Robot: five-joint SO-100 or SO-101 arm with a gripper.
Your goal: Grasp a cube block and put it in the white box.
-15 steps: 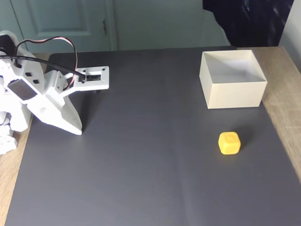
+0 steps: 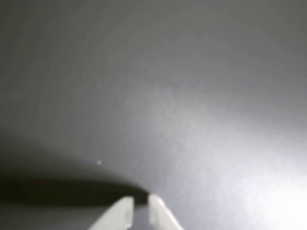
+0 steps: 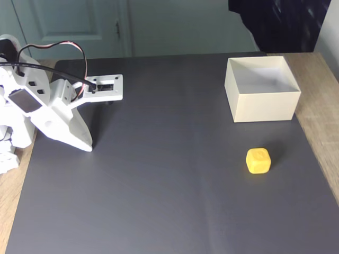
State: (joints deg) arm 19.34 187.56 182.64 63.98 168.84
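Dark grey mat point(image 3: 169, 174) over most of the tabletop, faintly creased; pale wooden table point(image 3: 320, 106) exposed along the right edge and at the lower left in the fixed view. Behind the table, a pale blue-green panelled door point(image 3: 69, 26) and wall, with a dark cloth point(image 3: 275, 21) hanging at the upper right.

White box point(image 3: 262, 106) standing open-topped on the mat near its right rear corner, close to the wooden strip, pale inside. Cube block point(image 3: 258, 161), bright yellow with a faint round mark on top, resting on the mat just in front of the box, apart from it and touching nothing else.

White printed arm point(image 3: 50, 114) folded low at the far left, well apart from both cube and box, red and black wires point(image 3: 53, 50) looping over it. Gripper point(image 3: 87, 145) pointed down toward the mat, tip at or just above the surface.

In the wrist view, gripper point(image 2: 140, 207) at the bottom edge over blurred bare mat point(image 2: 168, 96): two white fingertips point(image 2: 122, 213) nearly together, only a thin slit between them, nothing held.
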